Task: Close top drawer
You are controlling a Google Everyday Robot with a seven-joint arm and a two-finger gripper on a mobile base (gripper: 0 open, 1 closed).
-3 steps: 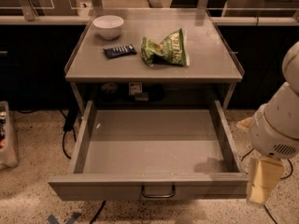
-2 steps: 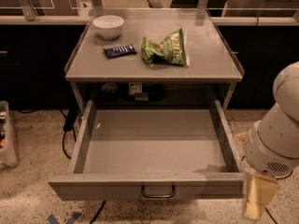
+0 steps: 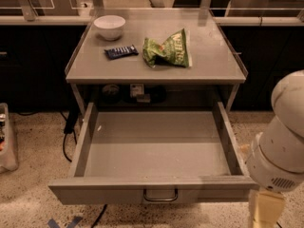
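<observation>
The top drawer (image 3: 156, 148) is a wide shallow grey metal drawer, pulled far out of the cabinet and empty inside. Its flat front panel (image 3: 95, 191) faces me at the bottom of the camera view, with a small metal bar handle (image 3: 160, 195) at its centre. My gripper (image 3: 266, 212) is a pale beige piece hanging under the white arm (image 3: 282, 146) at the lower right. It sits just right of the front panel's right end and partly runs off the bottom edge. The lower drawers are out of view.
On the cabinet top (image 3: 209, 63) are a white bowl (image 3: 109, 26), a dark blue snack bar (image 3: 121, 52) and a green chip bag (image 3: 167, 50). Black cables (image 3: 68, 132) hang at the left. Speckled floor (image 3: 33, 194) surrounds the cabinet, with a bin (image 3: 5, 137) at the far left.
My arm and gripper have moved down and a little left, ending lower beside the right end of the drawer front. The drawer has not moved.
</observation>
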